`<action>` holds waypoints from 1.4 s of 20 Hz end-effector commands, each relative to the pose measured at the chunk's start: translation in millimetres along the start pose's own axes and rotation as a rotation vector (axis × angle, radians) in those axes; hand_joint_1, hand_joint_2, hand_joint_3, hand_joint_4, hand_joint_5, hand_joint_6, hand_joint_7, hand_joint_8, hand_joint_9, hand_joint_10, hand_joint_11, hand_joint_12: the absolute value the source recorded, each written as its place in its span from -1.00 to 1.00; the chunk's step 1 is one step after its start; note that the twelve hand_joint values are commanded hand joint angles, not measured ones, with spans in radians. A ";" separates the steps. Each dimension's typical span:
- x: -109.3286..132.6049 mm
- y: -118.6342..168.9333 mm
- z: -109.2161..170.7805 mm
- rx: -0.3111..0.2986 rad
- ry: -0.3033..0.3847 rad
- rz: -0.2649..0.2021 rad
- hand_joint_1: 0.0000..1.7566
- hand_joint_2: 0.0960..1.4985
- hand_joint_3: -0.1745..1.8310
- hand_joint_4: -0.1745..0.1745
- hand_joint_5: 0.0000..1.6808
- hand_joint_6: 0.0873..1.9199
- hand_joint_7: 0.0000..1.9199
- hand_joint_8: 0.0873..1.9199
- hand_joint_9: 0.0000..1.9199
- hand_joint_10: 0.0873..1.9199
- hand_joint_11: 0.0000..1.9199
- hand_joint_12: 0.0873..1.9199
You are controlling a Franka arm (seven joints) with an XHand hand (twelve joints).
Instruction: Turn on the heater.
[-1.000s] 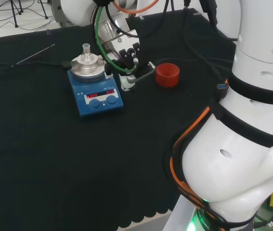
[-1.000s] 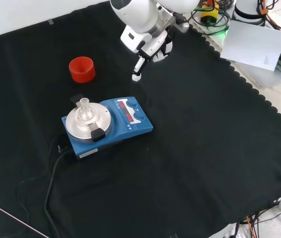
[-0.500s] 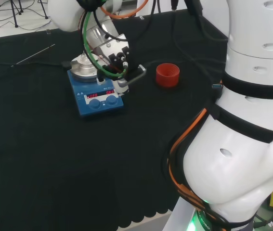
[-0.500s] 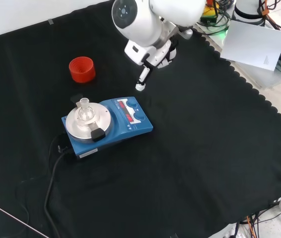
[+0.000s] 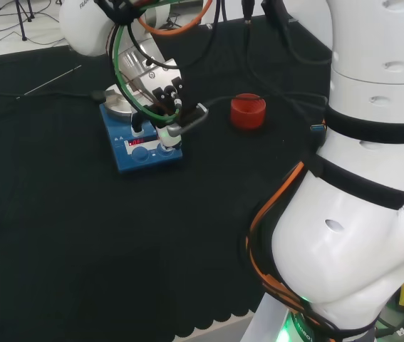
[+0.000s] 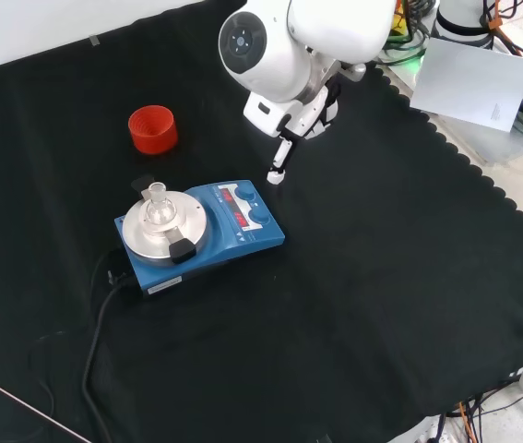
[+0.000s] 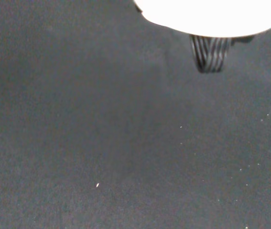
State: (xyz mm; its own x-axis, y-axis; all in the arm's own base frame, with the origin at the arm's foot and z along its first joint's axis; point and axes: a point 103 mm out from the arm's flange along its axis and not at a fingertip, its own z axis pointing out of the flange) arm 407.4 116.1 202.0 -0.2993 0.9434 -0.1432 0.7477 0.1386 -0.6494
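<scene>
In the front view, left of centre, the blue heater (image 6: 208,231) sits on black cloth (image 6: 381,295), a small glass flask (image 6: 157,201) on its round plate, red displays lit; upper left stands a red ribbed ring (image 6: 153,129); upper centre, the hand (image 6: 291,129) points its two straight fingers down at a slant beside the heater's knobs (image 6: 259,214), nearly closed; a misjudged descent could strike the casing and shift the heater, toppling the flask.

Open black worktop (image 6: 381,277) lies right of the heater (image 6: 233,231) in the front view; the red ring (image 6: 153,129) stands well clear behind, small flask (image 6: 157,198) on the plate.
</scene>
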 end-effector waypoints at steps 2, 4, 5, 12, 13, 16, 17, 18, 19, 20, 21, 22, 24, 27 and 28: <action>5.3 7.2 3.6 0.025 -0.002 -0.018 0.75 -0.46 0.57 0.00 -0.60 -0.94 0.75 1.00 0.89 0.90 0.84 0.98; 6.2 10.8 5.3 0.033 -0.006 -0.019 0.75 -0.46 0.57 0.00 -0.59 -0.94 0.75 1.00 0.89 0.90 0.84 0.98; 6.2 12.9 6.2 0.037 -0.009 -0.019 0.75 -0.47 0.57 0.01 -0.59 -0.94 0.75 1.00 0.89 0.90 0.84 0.98; -1.6 26.9 10.4 0.052 0.002 -0.019 0.75 -0.47 0.58 0.01 -0.59 -0.96 0.76 1.00 0.89 0.91 0.84 0.99; -3.2 29.0 11.3 0.054 0.008 -0.019 0.75 -0.47 0.58 0.01 -0.59 -0.96 0.76 1.00 0.89 0.91 0.85 0.99; -8.2 34.8 13.4 0.057 0.017 -0.020 0.75 -0.47 0.58 0.01 -0.59 -0.97 0.76 1.00 0.89 0.91 0.85 0.99; -10.1 36.5 14.1 0.058 0.021 -0.019 0.75 -0.47 0.58 0.01 -0.59 -0.97 0.76 1.00 0.89 0.91 0.85 0.99; -11.4 38.2 14.6 0.060 0.025 -0.019 0.75 -0.47 0.59 0.01 -0.59 -0.97 0.76 1.00 0.89 0.91 0.85 0.99; -13.1 39.5 15.0 0.059 0.026 -0.019 0.75 -0.47 0.59 0.01 -0.59 -0.97 0.76 1.00 0.89 0.91 0.85 0.99; -14.3 40.8 15.2 0.059 0.029 -0.018 0.75 -0.47 0.59 0.01 -0.59 -0.97 0.76 1.00 0.89 0.91 0.85 0.99; -15.8 41.6 15.6 0.058 0.030 -0.018 0.75 -0.47 0.59 0.01 -0.59 -0.97 0.76 1.00 0.89 0.91 0.85 0.99; -16.5 42.6 15.7 0.058 0.034 -0.019 0.75 -0.48 0.59 0.01 -0.59 -0.98 0.76 1.00 0.89 0.91 0.85 0.99; -17.7 44.4 16.2 0.061 0.045 -0.020 0.75 -0.48 0.59 0.01 -0.58 -0.98 0.76 1.00 0.89 0.91 0.85 0.99; -18.6 46.8 15.7 0.066 0.049 -0.025 0.75 -0.48 0.59 0.01 -0.58 -0.98 0.76 1.00 0.89 0.91 0.85 0.99; -18.7 47.6 15.6 0.069 0.049 -0.027 0.76 -0.48 0.60 0.01 -0.58 -0.99 0.76 1.00 0.89 0.91 0.85 0.99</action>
State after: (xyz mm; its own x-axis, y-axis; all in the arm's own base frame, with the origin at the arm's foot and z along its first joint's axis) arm 437.3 101.6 163.7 -0.2891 0.9523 -0.0979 0.7029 0.1418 -0.6970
